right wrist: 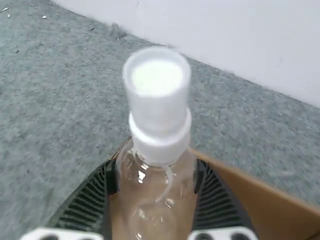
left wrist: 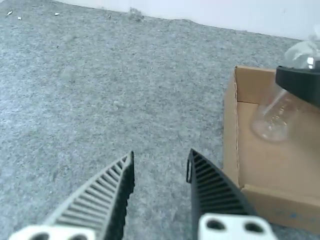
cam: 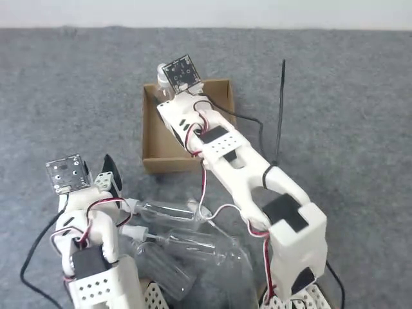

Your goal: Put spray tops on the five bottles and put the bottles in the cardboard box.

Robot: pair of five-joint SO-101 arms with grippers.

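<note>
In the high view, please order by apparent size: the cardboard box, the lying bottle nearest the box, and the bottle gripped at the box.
1. cardboard box
2. lying bottle
3. gripped bottle, but this rank is unsure: the right arm covers most of it.

From above, the right arm (cam: 244,174) covers much of the box (cam: 154,132) and all of the upright bottle (cam: 163,80) but its top. The lying bottles (cam: 193,243) overlap, run under the left arm (cam: 96,270) and off the bottom edge; their number cannot be told. The left wrist view cuts off part of the box and the bottle; the right wrist view cuts off the bottle's base.
</note>
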